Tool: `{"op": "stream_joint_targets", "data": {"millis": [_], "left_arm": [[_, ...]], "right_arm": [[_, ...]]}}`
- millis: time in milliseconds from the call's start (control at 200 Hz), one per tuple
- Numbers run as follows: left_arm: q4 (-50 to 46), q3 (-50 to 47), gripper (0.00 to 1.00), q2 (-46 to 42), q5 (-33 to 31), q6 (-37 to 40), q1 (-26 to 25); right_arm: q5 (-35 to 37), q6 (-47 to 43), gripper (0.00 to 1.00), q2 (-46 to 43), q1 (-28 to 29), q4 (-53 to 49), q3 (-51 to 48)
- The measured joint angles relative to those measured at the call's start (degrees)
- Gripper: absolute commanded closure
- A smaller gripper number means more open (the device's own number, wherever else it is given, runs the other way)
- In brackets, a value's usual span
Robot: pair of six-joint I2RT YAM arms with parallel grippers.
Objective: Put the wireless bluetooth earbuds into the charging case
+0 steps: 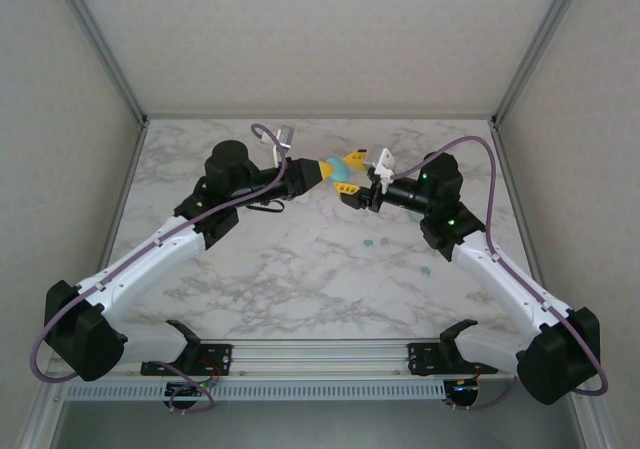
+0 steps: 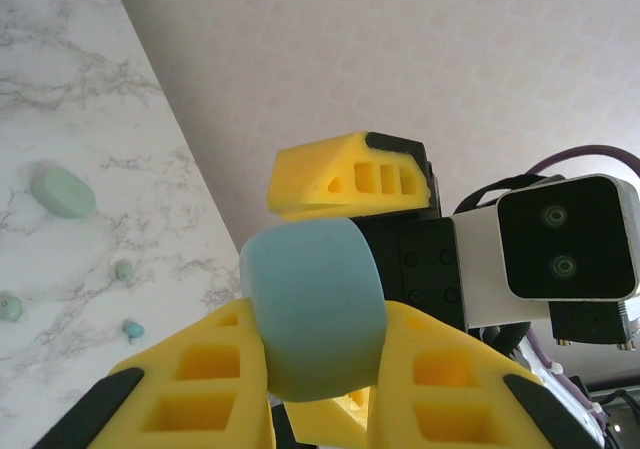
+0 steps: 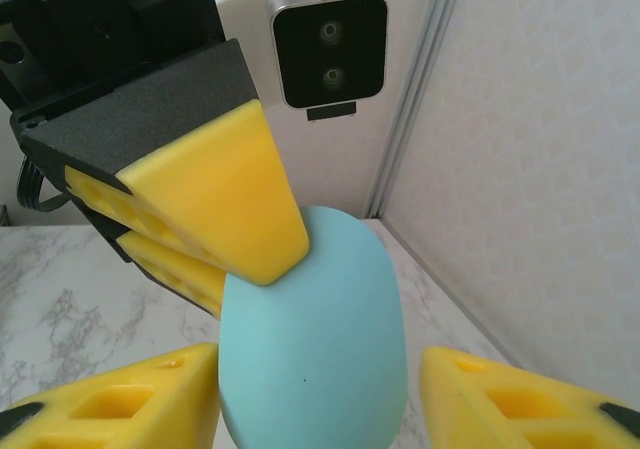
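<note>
The charging case (image 1: 331, 168) (image 2: 315, 309) (image 3: 312, 339), a smooth light turquoise pebble, is in the air above the far middle part of the bench (image 1: 290, 269), well apart from every edge of it. The left tool (image 1: 318, 172) (image 2: 315, 374) has it clamped tight between its two yellow fingers (image 2: 200, 389). The right tool (image 1: 347, 172) (image 3: 320, 409) meets it from the opposite side. Its jaws stand about half apart, one on each side of the case, and in the right wrist view a narrow gap shows between the case and one finger (image 3: 520, 404), so it does not grip.

The wireless bluetooth earbuds (image 1: 368, 241) (image 2: 124, 269) lie loose on the marble, below the two tools and a little toward the near side, close to each other. Free surface is all around them. A pale mint-green oval piece (image 2: 62, 191) (image 1: 427, 268) lies alone near the right forearm (image 1: 500, 269). The left half of the bench is open between the left arm (image 1: 150, 259) and the middle. The back wall (image 1: 320, 39) stands well behind both tools.
</note>
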Motion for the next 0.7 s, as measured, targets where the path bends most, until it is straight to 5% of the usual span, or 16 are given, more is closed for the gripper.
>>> {"op": "stream_joint_targets", "data": {"millis": [225, 325, 385, 456, 701], "left_arm": [[0.17, 0.00, 0.78, -0.02, -0.04, 0.04, 0.00], [0.00, 0.00, 0.65, -0.02, -0.07, 0.57, 0.04], [-0.33, 0.00, 0.44, -0.09, -0.22, 1.31, 0.07], [-2.01, 0.00, 0.38, -0.52, -0.31, 2.64, 0.04], [-14.95, 0.52, 0.31, -6.71, -7.21, 20.76, 0.17]], "right_arm": [[0.04, -0.17, 0.59, 0.00, 0.22, -0.28, 0.24], [0.02, -0.15, 0.60, 0.00, 0.22, -1.09, 0.55], [-0.02, -0.13, 0.62, 0.00, 0.26, -1.66, 0.87], [0.00, 0.24, 0.62, 0.00, 0.31, -2.58, 1.36], [-3.34, 3.13, 0.62, 2.56, -0.07, -13.77, 9.55]]}}
